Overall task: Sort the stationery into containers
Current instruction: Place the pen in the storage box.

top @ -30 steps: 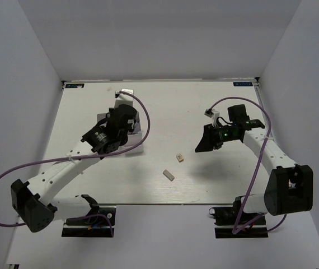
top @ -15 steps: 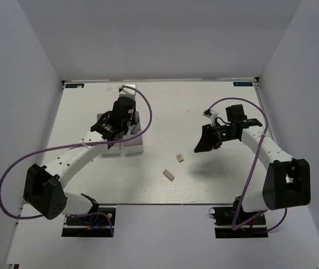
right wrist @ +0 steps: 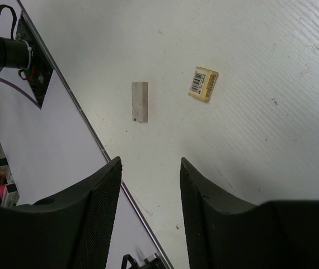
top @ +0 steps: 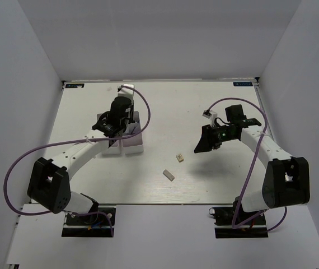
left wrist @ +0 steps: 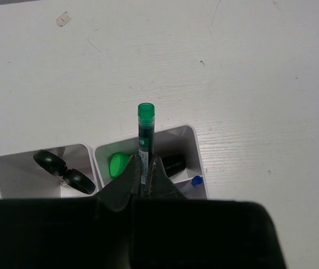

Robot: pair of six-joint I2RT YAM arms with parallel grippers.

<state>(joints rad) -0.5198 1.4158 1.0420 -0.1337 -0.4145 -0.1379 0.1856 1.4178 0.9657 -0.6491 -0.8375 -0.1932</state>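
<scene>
– Stationery [right wrist: 139, 101] first: which pieces lie nearest to the arm bases?
– The grey eraser [top: 169, 175] lies alone on the table [top: 232, 179]. Just behind it, a little to the right, lies the beige eraser [top: 179, 158], which has a barcode label on its top. The two are near each other but do not touch.
– And the right gripper?
– The right gripper [right wrist: 150, 165] hangs above the table beside these erasers. Its fingers stand apart and nothing is between them.
– What is further back?
– The containers [top: 132, 144] stand side by side on the left half of the table. The left gripper [left wrist: 144, 169] is over them, and its jaws are clamped on the green-capped marker [left wrist: 144, 134]. The marker points away from the jaws, cap at the far end. I cannot tell if it touches a container.
– What is inside them?
– In the wrist view, one compartment holds the scissors [left wrist: 59, 168]. The one beside it holds another green cap [left wrist: 117, 166], a black thing [left wrist: 173, 163] I cannot identify, and the tip of a blue pen [left wrist: 196, 180].
– And the farthest?
– A small pale scrap [left wrist: 63, 18] on the table, well beyond the containers
</scene>
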